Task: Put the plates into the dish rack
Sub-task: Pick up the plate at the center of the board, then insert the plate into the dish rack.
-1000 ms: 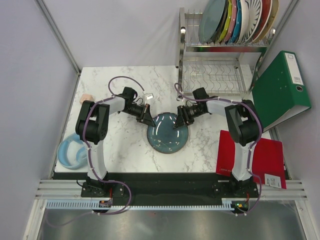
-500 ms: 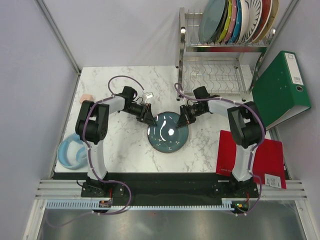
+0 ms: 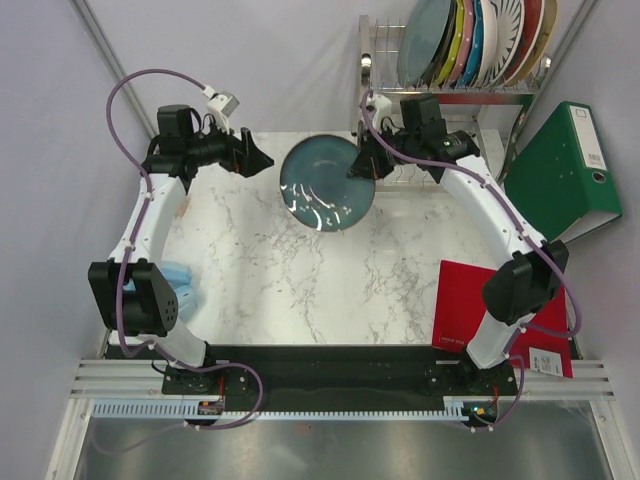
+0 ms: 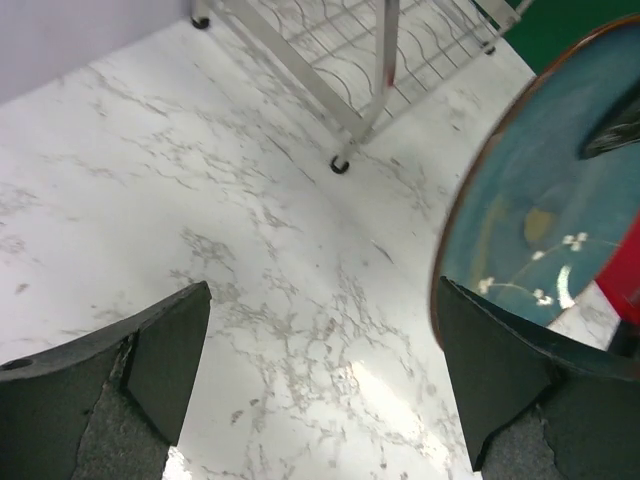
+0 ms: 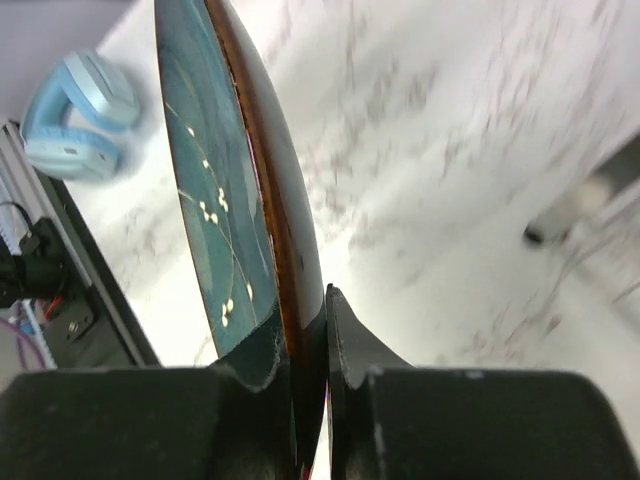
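Observation:
A teal plate (image 3: 325,185) with small white flowers and a brown rim hangs tilted in the air above the back of the table. My right gripper (image 3: 360,168) is shut on its right rim; in the right wrist view the plate (image 5: 215,170) stands edge-on between the fingers (image 5: 355,345). My left gripper (image 3: 262,160) hovers open just left of the plate, apart from it, with only marble between its fingers (image 4: 170,350). The dish rack (image 3: 440,125) stands at the back right with several plates (image 3: 475,40) upright in its top tier.
A green binder (image 3: 565,180) leans right of the rack. A red folder (image 3: 500,315) lies at the table's right front. Light-blue headphones (image 3: 165,280) sit at the left edge behind my left arm. The rack's lower tier (image 4: 400,55) holds nothing.
The plate has been lifted off the table and carried back toward the rack in my right gripper. My left gripper let go of it, opened and rose to the left.

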You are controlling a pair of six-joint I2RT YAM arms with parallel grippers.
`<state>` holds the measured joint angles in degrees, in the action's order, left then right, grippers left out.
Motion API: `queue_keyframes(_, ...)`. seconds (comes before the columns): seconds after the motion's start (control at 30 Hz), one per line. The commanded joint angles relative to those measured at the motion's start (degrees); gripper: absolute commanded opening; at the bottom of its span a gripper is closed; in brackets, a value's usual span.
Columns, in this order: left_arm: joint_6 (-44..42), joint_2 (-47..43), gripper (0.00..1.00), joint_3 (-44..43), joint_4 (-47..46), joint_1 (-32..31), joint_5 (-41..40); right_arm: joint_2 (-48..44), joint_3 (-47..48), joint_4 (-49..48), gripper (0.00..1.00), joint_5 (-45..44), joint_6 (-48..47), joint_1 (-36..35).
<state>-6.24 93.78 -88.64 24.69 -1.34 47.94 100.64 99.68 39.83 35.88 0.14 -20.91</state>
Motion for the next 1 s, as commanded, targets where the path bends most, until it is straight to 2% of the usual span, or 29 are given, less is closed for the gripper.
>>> queue_keyframes(0.0,5.7,1.7,1.0,4.6,-6.5,-0.7,-10.0,-5.1,15.3,-6.2,0.0,-2.6,2.5,-5.4)
queue_keyframes(0.13,12.9,3.7,1.0,6.0,-10.6,-0.7,-14.1,-5.3,19.1,-19.7,0.0,-14.5,4.8,-6.9)
queue_keyframes(0.17,16.1,4.0,1.0,6.4,-11.1,-0.7,-15.1,-5.5,19.1,-26.5,0.0,-20.6,5.0,-7.2)
queue_keyframes(0.27,19.9,4.1,1.0,7.2,-13.2,-0.8,-13.5,-5.6,18.8,-39.2,0.0,-30.6,4.5,-8.8)
queue_keyframes(0.3,20.1,4.0,1.0,7.7,-13.8,-0.9,-13.1,-5.3,19.0,-42.8,0.0,-37.7,2.9,-9.8)
queue_keyframes(0.47,20.2,2.6,1.0,9.7,-14.1,-1.2,-11.4,-1.6,23.0,-57.6,0.0,-54.7,-5.1,-12.8)
queue_keyframes(0.63,21.4,1.2,1.0,13.1,-16.2,-2.0,-9.2,3.7,32.5,-60.2,0.0,-64.6,-10.9,-13.5)
queue_keyframes(0.8,22.6,0.1,1.0,14.5,-17.6,-2.7,-8.5,5.7,36.1,-60.0,0.0,-67.4,-21.0,-13.5)
queue_keyframes(0.9,22.2,-1.0,1.0,14.5,-16.6,-3.7,-12.5,6.8,38.0,-57.7,0.0,-71.2,-24.2,-13.3)
queue_keyframes(0.93,21.6,-1.1,1.0,13.9,-14.5,-4.2,-19.0,6.8,38.0,-56.1,0.0,-71.6,-24.7,-13.2)
queue_keyframes(0.97,21.0,-1.1,1.0,13.4,-13.6,-5.1,-20.8,6.8,38.1,-55.4,0.0,-73.0,-24.5,-13.0)
